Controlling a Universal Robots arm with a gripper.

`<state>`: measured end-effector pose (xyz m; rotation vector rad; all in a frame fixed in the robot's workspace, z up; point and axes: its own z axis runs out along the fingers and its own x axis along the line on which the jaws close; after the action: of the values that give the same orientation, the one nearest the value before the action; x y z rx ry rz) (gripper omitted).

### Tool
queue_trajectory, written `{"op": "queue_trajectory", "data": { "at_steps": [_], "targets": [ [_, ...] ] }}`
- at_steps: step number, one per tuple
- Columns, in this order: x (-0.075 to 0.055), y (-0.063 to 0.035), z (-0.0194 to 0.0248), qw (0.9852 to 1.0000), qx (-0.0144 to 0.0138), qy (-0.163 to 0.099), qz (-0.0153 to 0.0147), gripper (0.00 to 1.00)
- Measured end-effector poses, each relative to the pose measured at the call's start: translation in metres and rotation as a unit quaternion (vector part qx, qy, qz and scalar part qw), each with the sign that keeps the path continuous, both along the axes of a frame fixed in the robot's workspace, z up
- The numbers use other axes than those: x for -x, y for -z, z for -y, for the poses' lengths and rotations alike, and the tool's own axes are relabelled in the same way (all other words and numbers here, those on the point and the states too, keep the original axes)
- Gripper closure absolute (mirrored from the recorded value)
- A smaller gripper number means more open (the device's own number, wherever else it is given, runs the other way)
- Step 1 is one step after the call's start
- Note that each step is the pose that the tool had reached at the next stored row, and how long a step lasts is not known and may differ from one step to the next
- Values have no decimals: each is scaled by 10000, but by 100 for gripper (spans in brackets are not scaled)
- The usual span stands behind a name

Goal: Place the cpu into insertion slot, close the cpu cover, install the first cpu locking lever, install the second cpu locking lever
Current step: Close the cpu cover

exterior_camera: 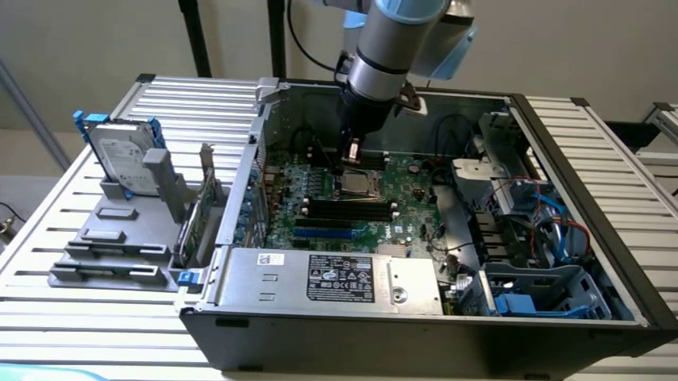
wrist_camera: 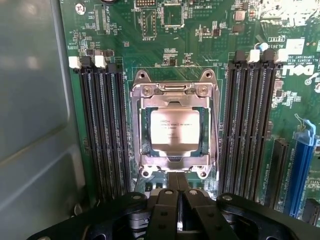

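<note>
A pale wall stands behind a slatted metal desk (exterior_camera: pixel 63 333), and on it an open computer case (exterior_camera: pixel 424 337) lies on its side with the green circuit board (wrist_camera: pixel 200 50) facing up. Near the middle of that board, between two banks of long black memory slots (wrist_camera: pixel 100 130), the cpu (wrist_camera: pixel 172 131) lies flat in the insertion slot (wrist_camera: pixel 144 135), printed face up. The cpu cover (wrist_camera: pixel 175 91) is down over it, so the chip shows through the cut-out. Whether either locking lever is latched I cannot tell. The hand (wrist_camera: pixel 177 192) hangs over the end of the cover nearest the wrist camera, its fingers (wrist_camera: pixel 167 200) pressed together and holding nothing; whether they touch the metal cannot be made out. In the exterior view the hand (exterior_camera: pixel 353 151) reaches down towards the back of the case. The chip looks light, thin, stiff and probably fragile underneath, so it is best taken by its edges or pressed only lightly. The cover is springy sheet metal, best pushed at its end tab. The chip is square, with no real long axis. Its sides run parallel to the memory slots, and its lines of print run across from one bank to the other. The cover frame is slightly longer along the slots' direction.
</note>
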<state>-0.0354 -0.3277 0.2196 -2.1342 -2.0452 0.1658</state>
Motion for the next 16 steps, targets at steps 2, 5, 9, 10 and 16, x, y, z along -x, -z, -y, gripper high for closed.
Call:
{"op": "queue_trajectory", "data": {
  "at_steps": [2,5,9,10,16],
  "targets": [
    [1,27,-4,10000,-19,10,0,89],
    [0,74,-7,10000,-33,23,2,89],
    [1,139,-6,10000,-37,40,9,89],
    [1,154,-7,10000,-39,45,11,89],
    [1,181,-7,10000,-42,72,15,89]
  ]
}}
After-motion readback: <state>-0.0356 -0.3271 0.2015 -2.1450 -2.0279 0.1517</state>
